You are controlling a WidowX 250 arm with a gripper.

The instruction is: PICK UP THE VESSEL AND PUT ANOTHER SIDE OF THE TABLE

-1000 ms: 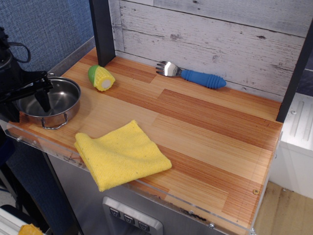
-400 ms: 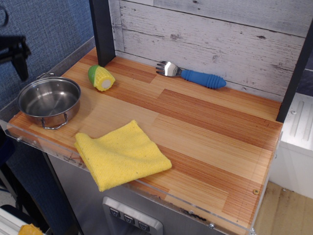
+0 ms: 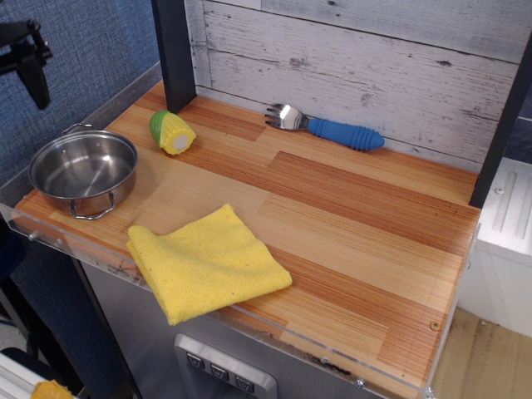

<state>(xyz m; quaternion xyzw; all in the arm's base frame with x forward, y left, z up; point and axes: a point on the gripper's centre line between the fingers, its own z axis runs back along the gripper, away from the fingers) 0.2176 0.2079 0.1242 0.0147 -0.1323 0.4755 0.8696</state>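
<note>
Vessel [image 3: 83, 173]: a shallow, shiny steel pot standing upright at the near left corner of the table, empty inside, one wire loop handle facing the front edge and the other showing at the back rim
Table [image 3: 349, 216]: striped planks of light and reddish-brown wood, with a clear plastic strip along the front edge and grey metal below
Gripper [image 3: 29, 58]: only a dark part shows at the top left edge of the view, hanging above and behind the vessel and well clear of it; one black finger points down, the rest is cut off by the frame, so I cannot tell whether the claw is wide or narrow, and it seems to hold nothing
Toy corn [image 3: 172, 132]: green and yellow, lying on its side just right of and behind the vessel, not touching it
Yellow cloth [image 3: 204, 262]: folded, lying flat near the front edge, to the right of the vessel and apart from it, one corner reaching the plastic strip
Spork [image 3: 326, 127]: metal head with a ribbed blue handle, lying along the back of the table close to the whitewashed plank wall [image 3: 374, 58]
Black post [image 3: 173, 50]: standing upright at the back left, just behind the corn
</note>
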